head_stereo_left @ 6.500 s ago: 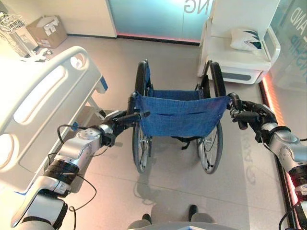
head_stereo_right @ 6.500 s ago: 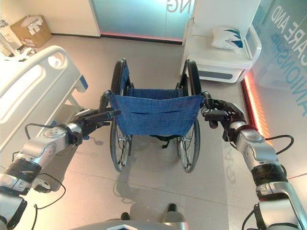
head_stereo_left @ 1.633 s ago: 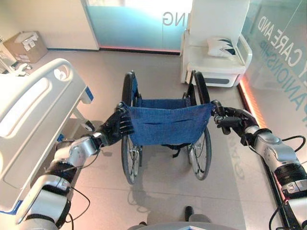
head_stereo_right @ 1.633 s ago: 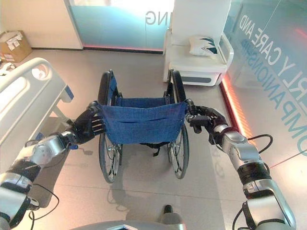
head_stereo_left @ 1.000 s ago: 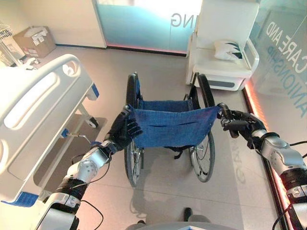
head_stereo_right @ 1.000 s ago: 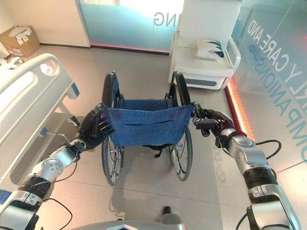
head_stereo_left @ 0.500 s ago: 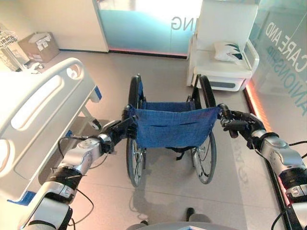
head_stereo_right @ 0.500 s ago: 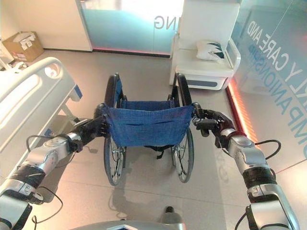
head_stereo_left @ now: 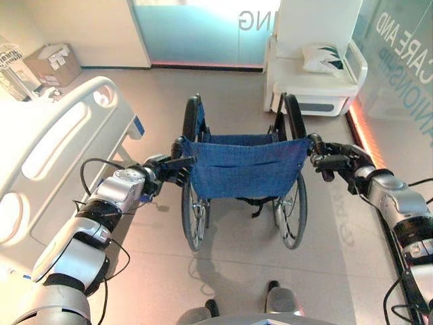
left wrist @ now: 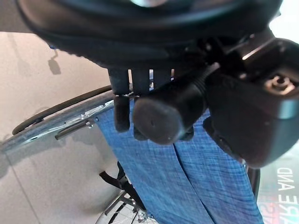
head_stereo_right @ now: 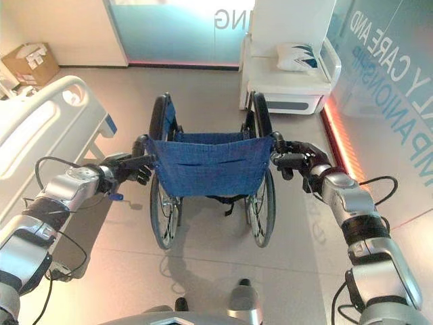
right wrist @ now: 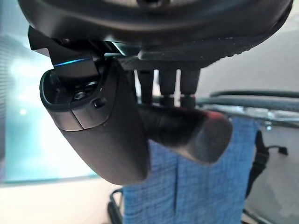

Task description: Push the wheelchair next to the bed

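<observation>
The floor (head_stereo_left: pixel 237 271) is pale, glossy tile that mirrors the light. Along the far wall runs a frosted blue-green glass panel (head_stereo_left: pixel 196 30) with a thin red glow at its base. To its right stands a white armchair (head_stereo_left: pixel 314 61) carrying a white cushion (head_stereo_left: pixel 325 57) with a dark pattern. A glass wall with large lettering (head_stereo_right: pixel 399 74) lines the right side, a red light strip (head_stereo_right: pixel 342 145) at its foot. A cardboard box (head_stereo_left: pixel 53 62) sits in the far left corner by a cream wall (head_stereo_left: pixel 74 27).
</observation>
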### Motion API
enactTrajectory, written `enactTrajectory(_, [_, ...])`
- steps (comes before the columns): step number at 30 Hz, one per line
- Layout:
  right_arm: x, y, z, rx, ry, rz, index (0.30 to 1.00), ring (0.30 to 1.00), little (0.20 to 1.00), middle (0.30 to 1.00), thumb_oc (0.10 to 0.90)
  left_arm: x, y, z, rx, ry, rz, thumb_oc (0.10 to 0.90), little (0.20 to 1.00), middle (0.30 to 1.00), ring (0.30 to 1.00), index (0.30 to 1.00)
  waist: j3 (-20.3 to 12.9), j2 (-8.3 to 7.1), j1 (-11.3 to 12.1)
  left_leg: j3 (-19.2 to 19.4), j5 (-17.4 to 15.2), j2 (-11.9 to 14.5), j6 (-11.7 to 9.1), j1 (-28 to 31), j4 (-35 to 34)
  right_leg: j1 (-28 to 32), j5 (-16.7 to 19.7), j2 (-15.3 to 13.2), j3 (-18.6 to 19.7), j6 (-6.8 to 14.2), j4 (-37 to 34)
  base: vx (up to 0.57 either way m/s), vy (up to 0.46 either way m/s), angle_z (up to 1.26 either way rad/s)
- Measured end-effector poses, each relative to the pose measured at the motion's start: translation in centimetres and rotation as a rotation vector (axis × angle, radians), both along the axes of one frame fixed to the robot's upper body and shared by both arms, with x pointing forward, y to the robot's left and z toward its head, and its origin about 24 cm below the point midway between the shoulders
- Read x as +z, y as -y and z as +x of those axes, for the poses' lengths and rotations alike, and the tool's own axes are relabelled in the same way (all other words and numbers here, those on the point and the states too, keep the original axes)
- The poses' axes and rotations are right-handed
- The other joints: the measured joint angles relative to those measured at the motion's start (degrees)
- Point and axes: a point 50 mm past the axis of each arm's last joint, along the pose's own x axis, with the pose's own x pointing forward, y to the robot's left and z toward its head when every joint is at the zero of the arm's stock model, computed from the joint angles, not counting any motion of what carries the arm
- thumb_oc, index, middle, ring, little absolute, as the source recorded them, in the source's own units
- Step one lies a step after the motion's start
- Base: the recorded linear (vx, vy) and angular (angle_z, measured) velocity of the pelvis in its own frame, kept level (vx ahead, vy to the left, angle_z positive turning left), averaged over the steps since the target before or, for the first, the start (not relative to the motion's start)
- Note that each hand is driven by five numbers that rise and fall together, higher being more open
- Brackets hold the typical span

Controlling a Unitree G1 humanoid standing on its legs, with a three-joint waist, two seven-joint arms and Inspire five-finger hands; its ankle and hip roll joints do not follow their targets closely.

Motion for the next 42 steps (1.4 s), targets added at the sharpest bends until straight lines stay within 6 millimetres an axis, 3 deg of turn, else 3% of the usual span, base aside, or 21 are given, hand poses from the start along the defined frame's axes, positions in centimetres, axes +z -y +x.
enactTrajectory(2, [0.3, -0.2, 0.2, 0.011, -0.016, -0.019, 0.300, 0.300, 0.300, 0.300, 0.400, 0.0, -0.2, 0.0, 0.014, -0.009, -0.001, 0.400, 0.300, 0.300, 0.300, 0.300, 0.00, -0.06, 0.20, -0.10, 0.02, 0.04, -0.02, 0.05, -0.03, -0.34, 0.08, 0.23, 0.21, 0.26, 0.03, 0.17, -0.120, -0.10])
enactTrajectory(4, [0.1, -0.7, 0.3, 0.028, -0.023, -0.022, 0.300, 0.300, 0.300, 0.300, 0.400, 0.0, -0.6, -0.1, 0.043, -0.021, 0.008, 0.400, 0.300, 0.300, 0.300, 0.300, -0.97, -1.56, 0.42, -0.07, 0.21, -0.85, -0.37, -0.60, 0.08, 0.86, -4.43, 0.43, 0.05, -1.97, -3.25, 0.21, -0.176, -0.11])
enactTrajectory(6, [0.9, -0.8, 0.7, 0.033, -0.009, -0.028, 0.300, 0.300, 0.300, 0.300, 0.400, 0.2, -0.5, 0.1, 0.062, -0.006, 0.002, 0.400, 0.300, 0.300, 0.300, 0.300, -1.19, -0.74, -0.50, -0.19, -0.30, -0.73, -1.10, -2.98, 4.09, 0.85, -4.63, 1.55, -0.15, -2.71, -5.94, 0.26, -0.208, 0.31])
enactTrajectory(7, [1.2, -0.7, 0.9, 0.027, -0.005, -0.031, 0.300, 0.300, 0.300, 0.300, 0.400, 0.4, -0.1, 0.4, 0.071, 0.004, -0.013, 0.400, 0.300, 0.300, 0.300, 0.300, -1.00, -1.15, -1.22, 1.32, -6.23, -1.96, -0.21, -6.63, 15.59, 0.26, -4.14, 0.83, 0.17, -1.95, -4.59, 0.29, -0.238, 0.43])
enactTrajectory(8, [1.3, -0.5, 0.9, 0.021, -0.008, -0.036, 0.300, 0.300, 0.300, 0.300, 0.400, 0.3, 0.2, 0.5, 0.077, 0.002, -0.030, 0.400, 0.300, 0.300, 0.300, 0.300, -1.06, -0.98, -1.31, 1.89, -8.02, -2.62, -0.04, -7.15, 18.43, 0.10, -4.42, 0.73, 0.14, -2.13, -3.57, 0.20, -0.168, 0.38])
enactTrajectory(9, [1.5, 0.0, 0.8, 0.007, -0.019, -0.047, 0.300, 0.300, 0.300, 0.300, 0.400, 0.1, 0.7, 0.6, 0.073, -0.005, -0.050, 0.400, 0.300, 0.300, 0.300, 0.300, -1.33, 0.25, -1.58, 0.92, -10.05, -2.65, 1.23, -6.74, 17.69, -0.26, -5.33, 1.53, 0.16, -2.19, -1.90, 0.24, -0.223, 0.11])
enactTrajectory(10, [1.7, 0.3, 0.8, -0.004, -0.034, -0.051, 0.300, 0.300, 0.300, 0.300, 0.400, 0.3, 0.9, 0.7, 0.070, -0.004, -0.074, 0.400, 0.300, 0.300, 0.300, 0.300, -1.13, -0.28, -0.71, -0.39, -11.15, -3.46, 3.37, -5.19, 15.33, -2.73, -6.11, 1.71, 0.94, -2.17, 2.02, 0.28, -0.307, -0.18])
enactTrajectory(12, [1.6, 0.3, 0.9, -0.010, -0.060, -0.048, 0.300, 0.300, 0.300, 0.300, 0.400, 0.5, 0.9, 0.8, 0.066, -0.006, -0.097, 0.400, 0.300, 0.300, 0.300, 0.300, -0.84, -0.32, 0.41, -3.36, -10.56, -3.37, 4.09, -4.26, 14.01, -5.84, -7.32, 2.48, 1.46, -2.44, 6.16, 0.27, -0.324, -0.19])
enactTrajectory(15, [1.0, -0.1, 1.0, 0.013, -0.112, -0.051, 0.300, 0.300, 0.300, 0.300, 0.400, 0.3, 0.4, 0.6, 0.086, -0.026, -0.093, 0.400, 0.300, 0.300, 0.300, 0.300, -1.37, -2.07, -0.30, -5.04, -10.18, -3.36, 2.90, -2.01, 11.80, -4.50, -6.74, 3.45, 1.15, -2.34, -1.13, 0.26, -0.309, 0.29])
enactTrajectory(16, [0.9, -0.7, 1.3, 0.025, -0.126, -0.044, 0.300, 0.300, 0.300, 0.300, 0.400, 0.1, 0.0, 0.5, 0.109, -0.036, -0.094, 0.400, 0.300, 0.300, 0.300, 0.300, -1.73, -2.56, -0.93, -5.51, -10.88, -3.30, 2.10, -1.57, 12.01, -3.66, -5.62, 3.66, 1.00, -3.53, -1.95, 0.29, -0.327, 0.26])
enactTrajectory(19, [1.5, -1.6, 1.9, 0.053, -0.125, -0.079, 0.300, 0.300, 0.300, 0.300, 0.400, -0.3, -0.6, 0.4, 0.152, -0.048, -0.081, 0.400, 0.300, 0.300, 0.300, 0.300, -2.38, -1.36, -1.61, -5.86, -12.04, -1.51, 0.11, -1.23, 12.40, -3.20, -4.60, 5.03, 0.11, -5.69, -0.95, 0.23, -0.266, 0.15])
enactTrajectory(20, [1.6, -1.8, 2.1, 0.063, -0.126, -0.098, 0.300, 0.300, 0.300, 0.300, 0.400, -0.5, -0.6, 0.4, 0.168, -0.057, -0.073, 0.400, 0.300, 0.300, 0.300, 0.300, -3.07, -0.08, -1.38, -5.57, -12.42, 0.19, -1.48, -1.04, 13.74, -3.08, -5.71, 6.80, -0.51, -7.79, -0.50, 0.21, -0.299, 0.19])
enactTrajectory(22, [1.9, -2.0, 2.3, 0.069, -0.119, -0.115, 0.300, 0.300, 0.300, 0.300, 0.400, -0.6, -0.5, 0.4, 0.184, -0.049, -0.068, 0.400, 0.300, 0.300, 0.300, 0.300, -3.11, 0.64, -1.27, -3.89, -12.67, 2.03, -4.47, -4.92, 22.12, -2.62, -7.29, 8.34, -2.47, -10.02, 0.49, 0.20, -0.263, 0.23])
enactTrajectory(25, [2.5, -2.1, 2.5, 0.072, -0.107, -0.124, 0.300, 0.300, 0.300, 0.300, 0.400, -0.8, -0.3, 0.5, 0.206, -0.044, -0.067, 0.400, 0.300, 0.300, 0.300, 0.300, -3.10, 0.34, 0.40, -2.00, -6.14, 3.92, -10.26, -12.73, 37.13, -1.91, -9.16, 7.74, -2.66, -11.57, 1.06, 0.22, -0.143, 0.01])
enactTrajectory(27, [2.5, -2.1, 2.5, 0.071, -0.112, -0.133, 0.300, 0.300, 0.300, 0.300, 0.400, -1.3, 0.0, 0.4, 0.208, -0.056, -0.072, 0.400, 0.300, 0.300, 0.300, 0.300, -2.59, -0.45, 1.49, -1.69, -4.01, 4.29, -9.52, -15.16, 41.46, 0.31, -10.94, 7.80, -2.61, -12.75, 0.61, 0.30, -0.026, 0.17])
enactTrajectory(30, [2.4, -1.9, 2.4, 0.059, -0.126, -0.136, 0.300, 0.300, 0.300, 0.300, 0.400, -1.3, 0.1, 0.3, 0.202, -0.056, -0.103, 0.400, 0.300, 0.300, 0.300, 0.300, -2.05, -1.43, 2.50, 0.74, -4.53, 4.14, -8.41, -15.00, 34.09, 3.11, -11.59, 8.69, -2.65, -12.58, -1.31, 0.34, 0.046, 0.12])
enactTrajectory(34, [2.3, -1.5, 2.3, 0.043, -0.140, -0.137, 0.300, 0.300, 0.300, 0.300, 0.400, -0.9, 0.6, 0.5, 0.180, -0.035, -0.159, 0.400, 0.300, 0.300, 0.300, 0.300, -1.46, -1.78, 3.24, 4.55, -4.18, 2.56, -8.89, -15.51, 11.52, 8.44, -11.18, 11.78, -0.22, -12.58, -7.32, 0.46, 0.107, 0.12])
enactTrajectory(35, [2.4, -1.0, 2.1, 0.032, -0.147, -0.145, 0.300, 0.300, 0.300, 0.300, 0.400, -0.8, 0.8, 0.6, 0.167, -0.032, -0.175, 0.400, 0.300, 0.300, 0.300, 0.300, -1.13, -1.27, 4.59, 4.51, -1.05, 2.95, -8.49, -15.96, 3.16, 10.80, -10.80, 13.68, 1.93, -12.91, -9.42, 0.45, 0.106, -0.19])
enactTrajectory(37, [2.1, -0.7, 1.9, 0.026, -0.154, -0.150, 0.300, 0.300, 0.300, 0.300, 0.400, -1.0, 0.9, 0.2, 0.156, -0.029, -0.209, 0.400, 0.300, 0.300, 0.300, 0.300, -0.73, -0.01, 6.44, 2.86, 1.38, 4.15, -9.67, -16.66, -4.08, 13.54, -11.32, 15.68, 3.84, -13.60, -11.65, 0.43, 0.106, -0.49])
enactTrajectory(39, [2.2, 0.0, 1.5, 0.021, -0.157, -0.158, 0.300, 0.300, 0.300, 0.300, 0.400, -1.0, 1.3, 0.0, 0.129, -0.029, -0.247, 0.400, 0.300, 0.300, 0.300, 0.300, -0.18, 1.55, 8.18, 2.37, 2.75, 5.03, -8.43, -18.84, -2.23, 16.43, -13.09, 16.78, 5.14, -13.98, -11.49, 0.43, 0.142, -0.53])
enactTrajectory(42, [1.5, 0.4, 1.3, 0.006, -0.180, -0.155, 0.300, 0.300, 0.300, 0.300, 0.400, -1.2, 1.4, -0.2, 0.104, -0.044, -0.266, 0.400, 0.300, 0.300, 0.300, 0.300, -1.47, 0.67, 10.48, 2.95, 2.79, 3.50, -7.82, -18.81, 3.53, 18.24, -17.46, 14.28, 3.58, -11.86, -9.14, 0.32, 0.151, -0.56])
